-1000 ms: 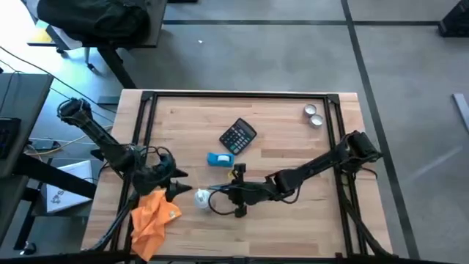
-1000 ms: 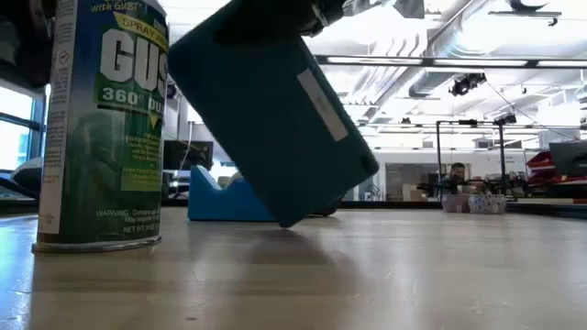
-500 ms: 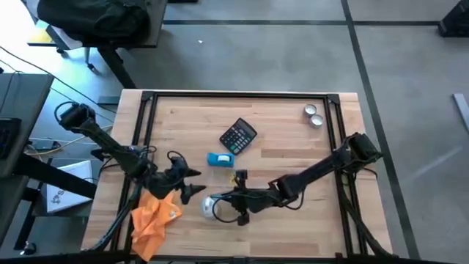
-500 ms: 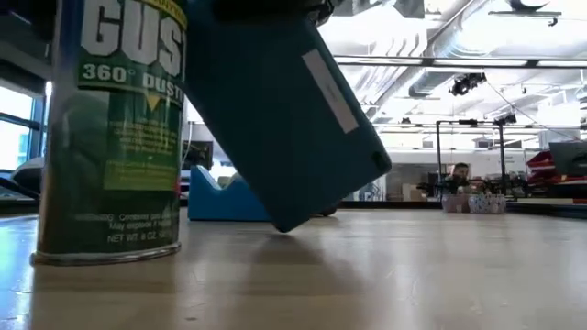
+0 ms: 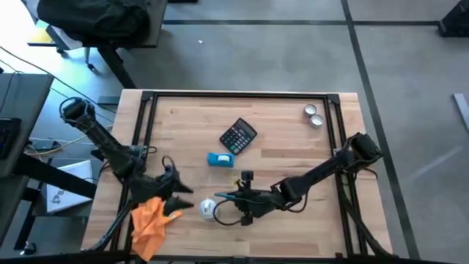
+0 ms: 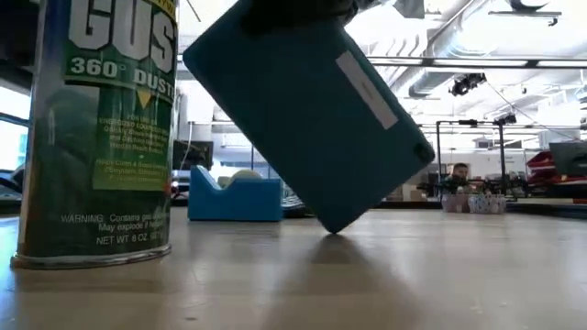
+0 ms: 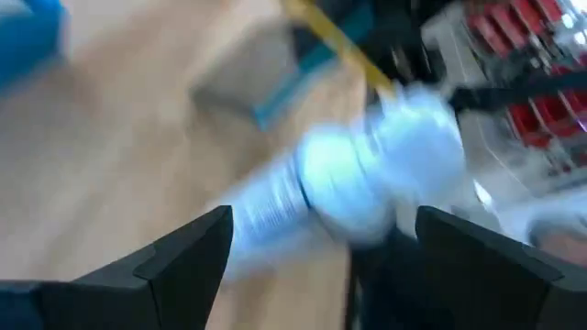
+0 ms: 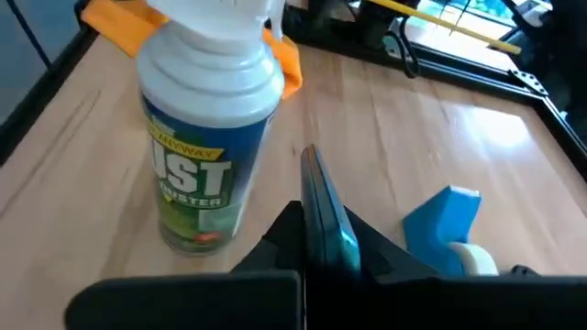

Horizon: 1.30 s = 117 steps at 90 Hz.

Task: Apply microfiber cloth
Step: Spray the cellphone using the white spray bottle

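The orange microfiber cloth lies crumpled on the table near its near left corner; it also shows behind the can in the right wrist view. My left gripper hovers open just right of the cloth, its fingers wide apart and pointing at a green-labelled duster can. The can stands upright on its base. My right gripper is shut on a thin teal slab, right of the can. My right gripper pinches the teal slab between its two fingers, one on each flat face, at the slab's upper edge. It comes from the table's right side. The slab hangs tilted below the gripper, with its lower corner on the table.
A black calculator lies at the table's middle, and a blue tape dispenser sits just near of it. Two small silver tins stand at the far right. A black frame rail runs along the table's edges.
The can has shifted toward the table's near edge and stands upright. My left gripper went toward the can, then drew back toward the near left and the cloth. My right gripper has carried the tilted slab a little toward the right and near edges.
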### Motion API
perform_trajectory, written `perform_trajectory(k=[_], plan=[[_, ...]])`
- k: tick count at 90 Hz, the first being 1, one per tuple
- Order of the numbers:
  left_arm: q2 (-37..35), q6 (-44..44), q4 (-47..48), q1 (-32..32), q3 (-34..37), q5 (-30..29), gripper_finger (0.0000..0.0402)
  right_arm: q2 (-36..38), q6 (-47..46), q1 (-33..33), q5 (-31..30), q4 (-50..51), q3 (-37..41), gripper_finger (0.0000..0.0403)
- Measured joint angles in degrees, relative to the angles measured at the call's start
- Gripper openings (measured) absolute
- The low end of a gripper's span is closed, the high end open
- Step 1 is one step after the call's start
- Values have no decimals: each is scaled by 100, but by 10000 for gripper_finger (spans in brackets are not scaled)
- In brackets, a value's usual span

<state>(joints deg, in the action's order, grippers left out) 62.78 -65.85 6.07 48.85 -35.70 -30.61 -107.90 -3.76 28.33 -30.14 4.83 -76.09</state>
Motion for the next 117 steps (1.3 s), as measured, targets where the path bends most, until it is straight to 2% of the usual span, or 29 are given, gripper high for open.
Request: perform_trajectory(k=[9, 19, 31, 43, 60, 71, 81, 94, 117], plan=[[422, -283, -28, 306, 0, -406, 323, -1, -44, 37, 36, -139, 0, 1], [883, -298, -296, 360, 0, -694, 323, -34, -87, 39, 140, -279, 0, 1], [1224, -291, -372, 174, 1, -1159, 323, -36, -97, 36, 142, -301, 0, 1], [1277, -135, -303, -183, 2, -1622, 323, -48, -99, 30, 182, -511, 2, 1], [1036, 315, -209, -616, 2, -1508, 323, -34, -365, 40, 95, -364, 0, 1], [834, 407, -99, -691, 2, -1319, 323, -14, -581, 76, 4, -88, -2, 1], [584, 528, -18, -672, 2, -1366, 323, 44, -783, 200, -332, 339, 0, 1], [197, 875, -49, -580, 2, -1661, 323, 290, -1150, 434, -600, 958, 7, 1], [-209, 1662, -520, -458, 2, -2289, 323, 889, -1809, 652, -695, 2224, 9, 1]])
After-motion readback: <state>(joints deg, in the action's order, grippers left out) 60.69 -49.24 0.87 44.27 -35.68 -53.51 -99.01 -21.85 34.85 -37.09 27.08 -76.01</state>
